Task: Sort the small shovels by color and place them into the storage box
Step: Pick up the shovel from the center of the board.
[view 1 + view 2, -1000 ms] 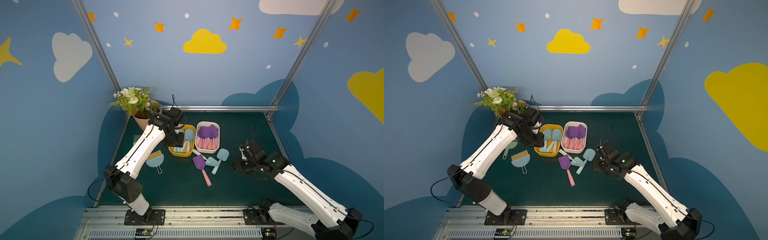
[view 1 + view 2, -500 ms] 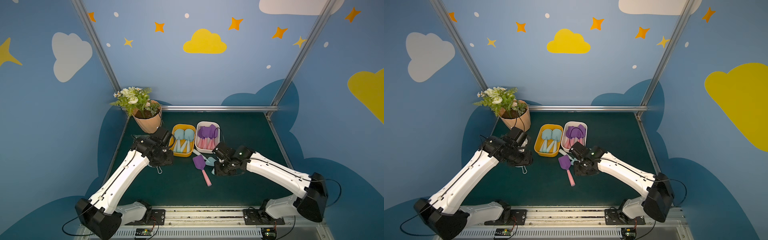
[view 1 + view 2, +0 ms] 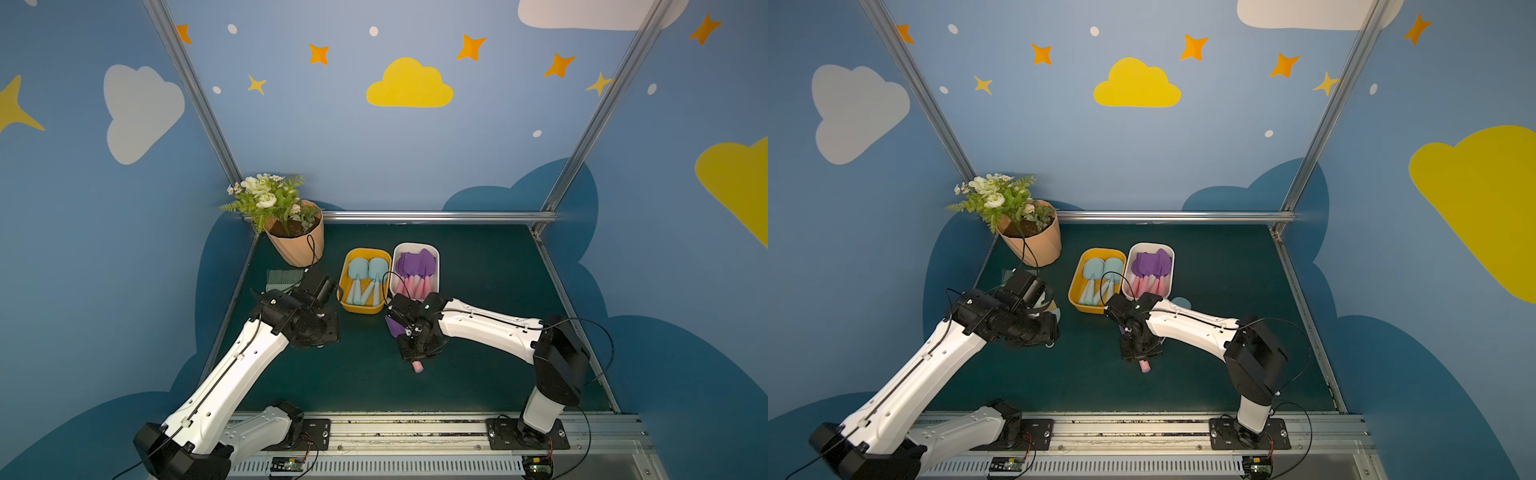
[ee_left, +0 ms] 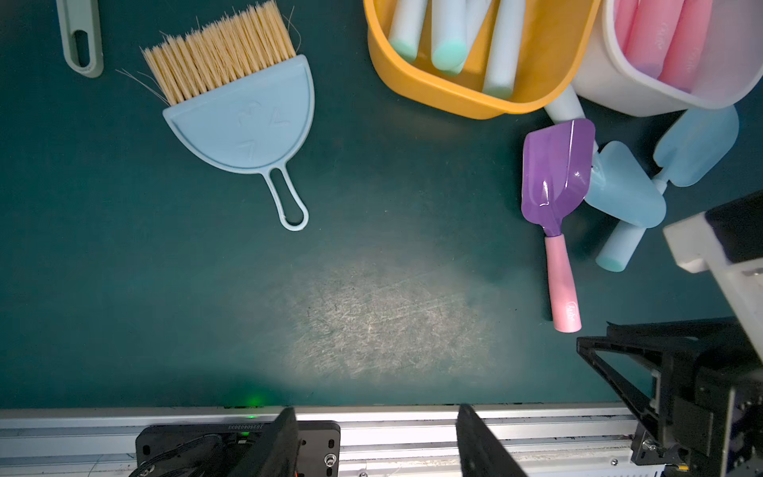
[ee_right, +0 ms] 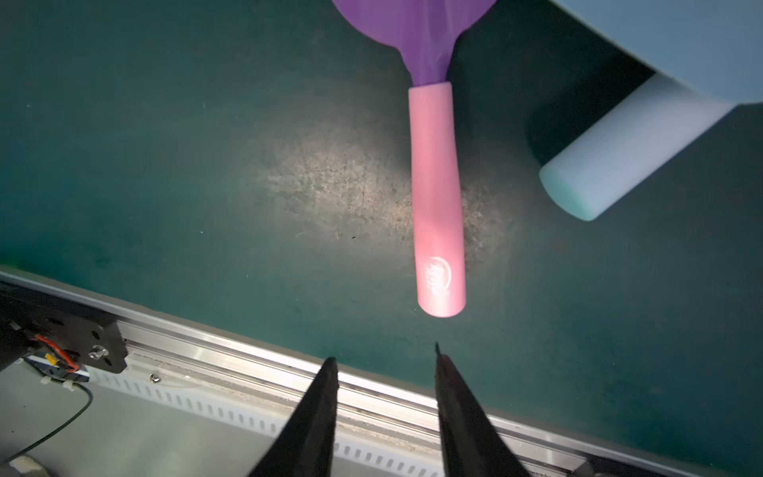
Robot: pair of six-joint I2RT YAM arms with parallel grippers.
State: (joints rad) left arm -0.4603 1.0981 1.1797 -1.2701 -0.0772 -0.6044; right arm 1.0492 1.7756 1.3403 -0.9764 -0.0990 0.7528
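Note:
A purple-bladed small shovel (image 4: 555, 173) with a pink handle (image 5: 435, 186) lies loose on the green mat, just in front of the two tubs of the storage box. My right gripper (image 5: 384, 359) hangs over the near end of that handle, open, with nothing between its fingers. In both top views the right wrist covers most of this shovel, leaving its pink tip (image 3: 417, 366) (image 3: 1144, 367) showing. Two pale blue shovels (image 4: 623, 186) (image 4: 697, 144) lie beside it. The yellow tub (image 3: 365, 307) holds blue shovels, the white tub (image 3: 415, 247) purple ones. My left gripper (image 4: 375, 413) is open and empty, left of the tubs.
A light blue dustpan (image 4: 243, 124) with a straw-bristled brush lies on the mat left of the yellow tub. Further left there is a grey-green handle (image 4: 80, 41). The peach flowerpot (image 3: 297, 243) stands at the back left. A metal rail (image 4: 371, 417) runs along the front edge.
My right arm swung in from the right and now hangs over the purple shovel's handle. My left arm drew back from the yellow tub toward the front left, its jaws opening a little wider.

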